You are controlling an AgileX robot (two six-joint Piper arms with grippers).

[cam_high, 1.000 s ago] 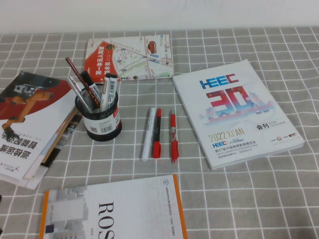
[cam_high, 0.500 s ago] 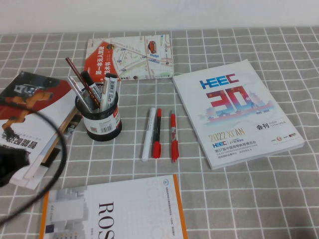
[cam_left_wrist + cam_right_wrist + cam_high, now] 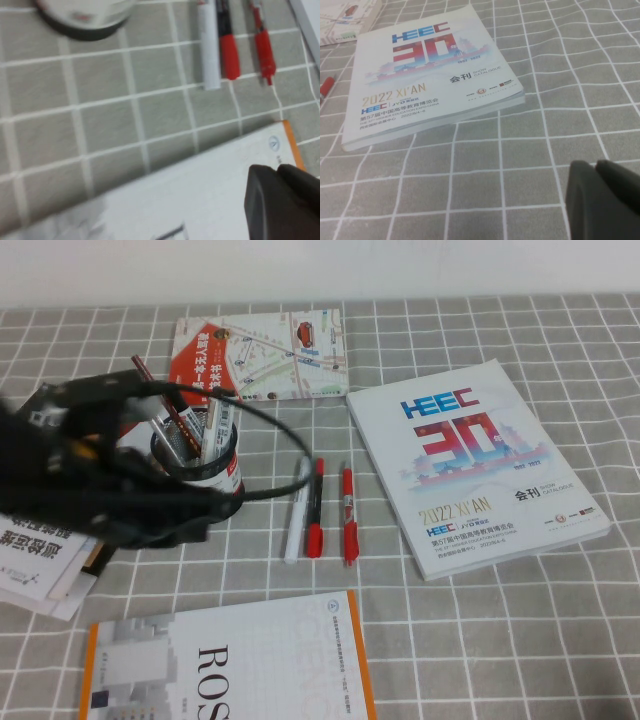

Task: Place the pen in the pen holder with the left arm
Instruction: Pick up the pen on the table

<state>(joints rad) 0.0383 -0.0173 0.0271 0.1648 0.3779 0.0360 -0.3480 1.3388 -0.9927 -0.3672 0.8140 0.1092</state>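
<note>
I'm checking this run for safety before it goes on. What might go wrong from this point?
The left arm is sweeping low right beside the pen holder, so it may topple it. The white pen lies against the black red-capped pen, so the left end effector, shut now, might catch both. The right end effector sits apart, over bare cloth.

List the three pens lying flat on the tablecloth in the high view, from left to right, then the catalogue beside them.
White pen → black pen with red cap → all-red pen → HEEC catalogue.
</note>
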